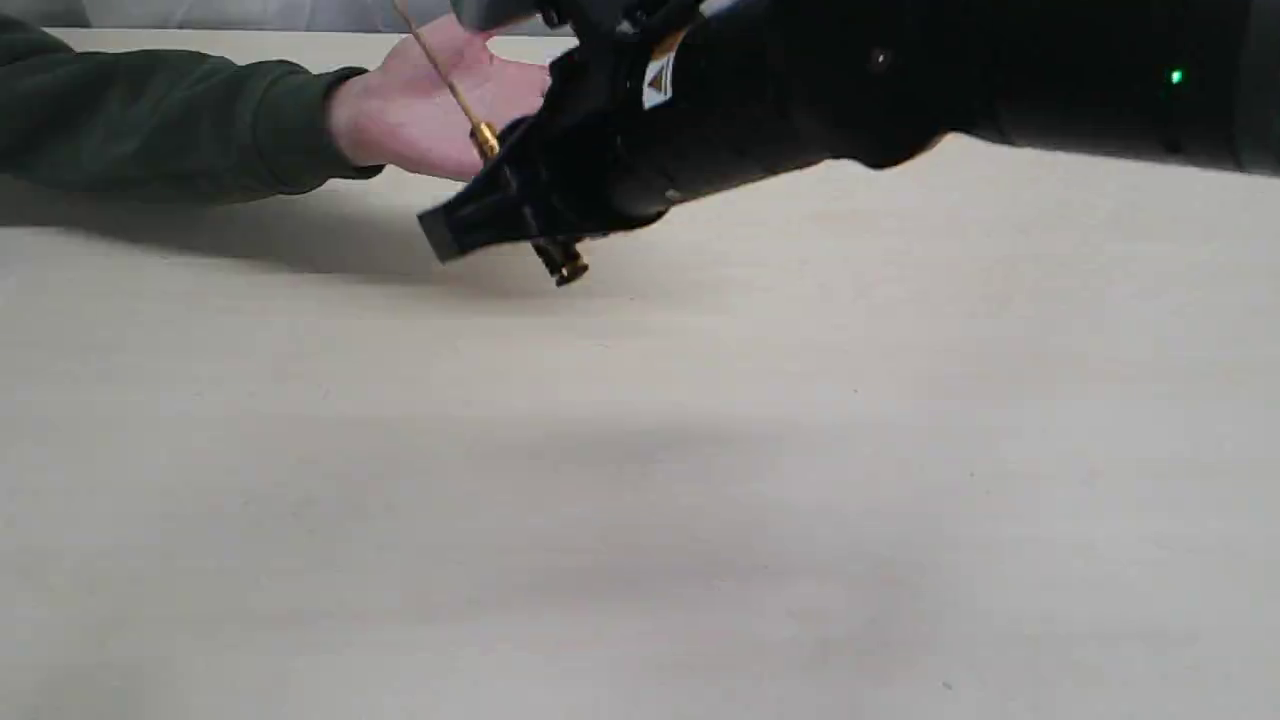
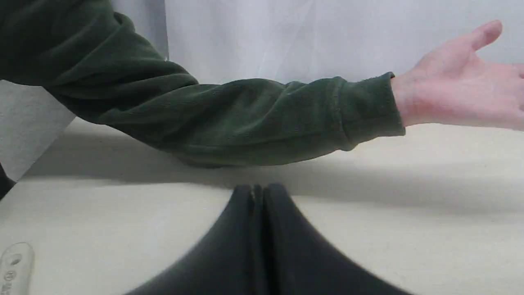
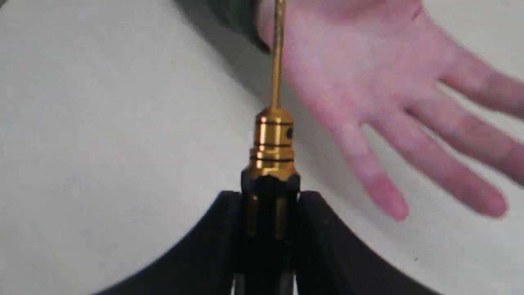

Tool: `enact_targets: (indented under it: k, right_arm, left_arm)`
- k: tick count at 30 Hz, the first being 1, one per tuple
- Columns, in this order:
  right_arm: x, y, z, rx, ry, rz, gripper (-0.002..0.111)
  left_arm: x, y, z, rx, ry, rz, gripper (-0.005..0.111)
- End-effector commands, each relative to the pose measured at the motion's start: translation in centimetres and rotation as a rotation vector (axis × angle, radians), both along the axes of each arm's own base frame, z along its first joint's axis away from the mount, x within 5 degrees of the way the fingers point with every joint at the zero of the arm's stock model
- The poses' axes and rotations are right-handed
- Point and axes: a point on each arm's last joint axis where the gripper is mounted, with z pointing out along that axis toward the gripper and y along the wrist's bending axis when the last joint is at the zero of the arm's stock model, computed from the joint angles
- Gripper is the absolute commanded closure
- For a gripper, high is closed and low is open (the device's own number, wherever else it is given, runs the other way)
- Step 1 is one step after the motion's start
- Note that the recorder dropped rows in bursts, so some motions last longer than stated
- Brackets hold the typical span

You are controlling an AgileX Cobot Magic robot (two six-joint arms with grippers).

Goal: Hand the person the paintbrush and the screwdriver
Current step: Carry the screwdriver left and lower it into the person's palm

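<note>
The screwdriver [image 3: 272, 143] has a glossy gold metal collar; the sleeve [image 2: 245, 119] is soft matt fleece; the counter [image 1: 640, 500] is smooth matt.

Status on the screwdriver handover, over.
Right gripper shut on screwdriver, shaft at the person's open hand, contact unclear. Left gripper shut, empty. Paintbrush not in view. No obstruction seen.

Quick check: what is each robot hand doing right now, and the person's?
Left hand: closed, empty.
Right hand: closed on the screwdriver.
Person's hand: open, palm up, empty.
</note>
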Motion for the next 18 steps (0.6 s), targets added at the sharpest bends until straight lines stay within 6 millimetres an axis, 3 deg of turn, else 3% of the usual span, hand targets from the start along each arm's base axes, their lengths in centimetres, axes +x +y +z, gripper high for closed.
enact_targets:
  k: [1,8,18]
  right_arm:
    - [1.5,-0.2,1.3,0.026,-0.034,-0.027,0.104]
    - [4.7,0.8,1.6,0.025,-0.028,-0.057,0.104]
    - [9.2,2.9,-1.2,-0.114,0.012,-0.134,0.104]
  left_arm:
    - [0.0,0.0,0.0,-0.005,-0.011,-0.007,0.107]
    - [0.0,0.0,0.0,-0.005,-0.011,-0.007,0.107]
    - [0.0,-0.1,0.0,-0.007,-0.009,-0.007,0.107]
